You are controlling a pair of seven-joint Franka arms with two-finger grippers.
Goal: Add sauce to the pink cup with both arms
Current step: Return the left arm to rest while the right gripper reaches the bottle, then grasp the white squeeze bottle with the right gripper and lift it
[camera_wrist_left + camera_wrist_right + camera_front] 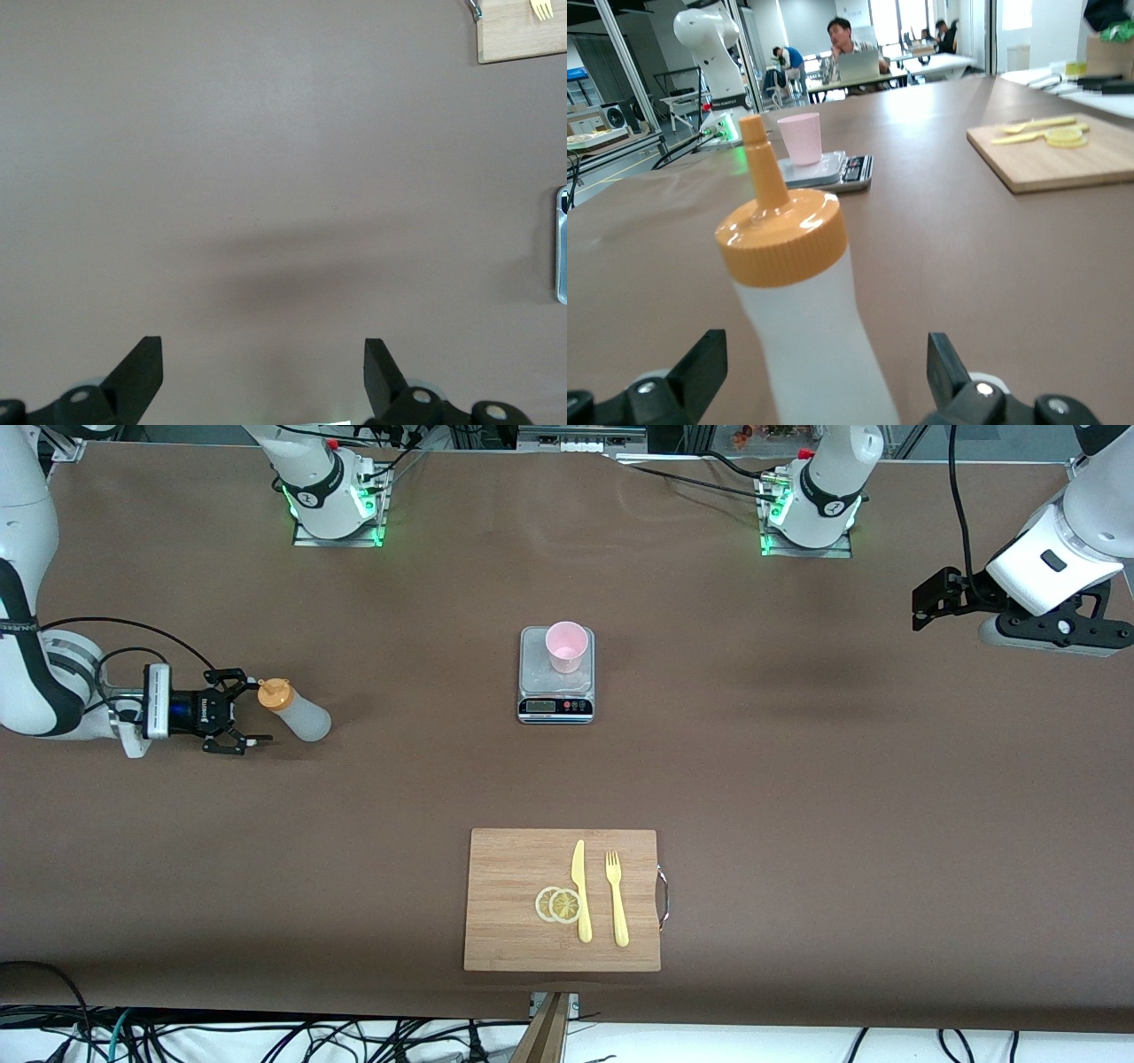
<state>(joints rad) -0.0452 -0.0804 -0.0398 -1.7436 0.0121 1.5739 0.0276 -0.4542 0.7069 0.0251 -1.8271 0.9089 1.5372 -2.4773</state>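
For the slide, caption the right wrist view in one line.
Open right gripper brackets the sauce bottle; pink cup waits on the scale.

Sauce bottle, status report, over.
Right gripper open around upright sauce bottle, not closed. Left gripper open, waiting over bare table. Pink cup on scale. Path clear.

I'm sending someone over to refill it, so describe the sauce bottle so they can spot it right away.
Start at the scale in the middle of the brown table, then look toward the right arm's end. The sauce bottle is there, just in front of the right gripper and its open fingers. It is translucent and whitish, with an orange nozzle cap.
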